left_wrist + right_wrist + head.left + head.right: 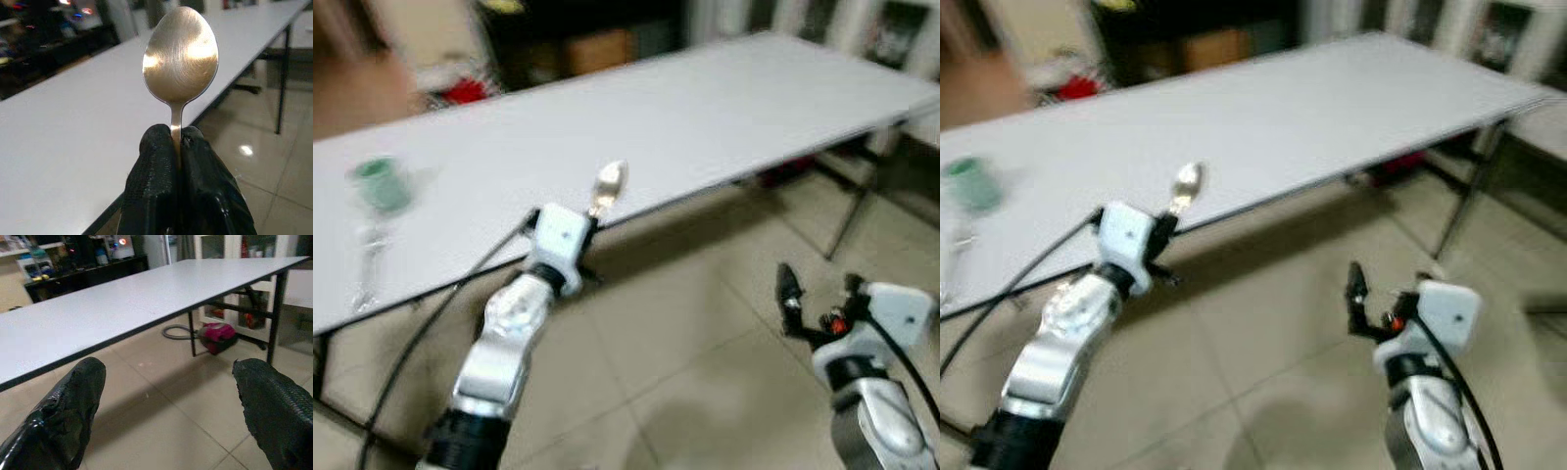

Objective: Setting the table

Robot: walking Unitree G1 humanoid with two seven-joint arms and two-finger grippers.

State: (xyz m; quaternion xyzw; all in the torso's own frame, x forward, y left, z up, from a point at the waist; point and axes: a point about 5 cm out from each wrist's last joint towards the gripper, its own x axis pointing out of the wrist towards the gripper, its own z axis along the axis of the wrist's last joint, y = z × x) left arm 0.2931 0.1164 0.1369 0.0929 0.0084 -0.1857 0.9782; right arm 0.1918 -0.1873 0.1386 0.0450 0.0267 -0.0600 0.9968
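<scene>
A metal spoon [180,58] is held about level by its handle, clamped between the two black fingers [152,181] of the left gripper [591,223], with its bowl raised just at the near edge of a long white table [705,117]. A green cup [382,183], blurred, stands on the table well to the left. The right gripper [168,411] is held over the tiled floor [705,333], short of the table, its fingers spread wide apart with nothing between them.

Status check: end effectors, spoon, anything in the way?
Left end effector shut on spoon, at table edge. Right end effector open, over floor. Green cup on table, far left.
</scene>
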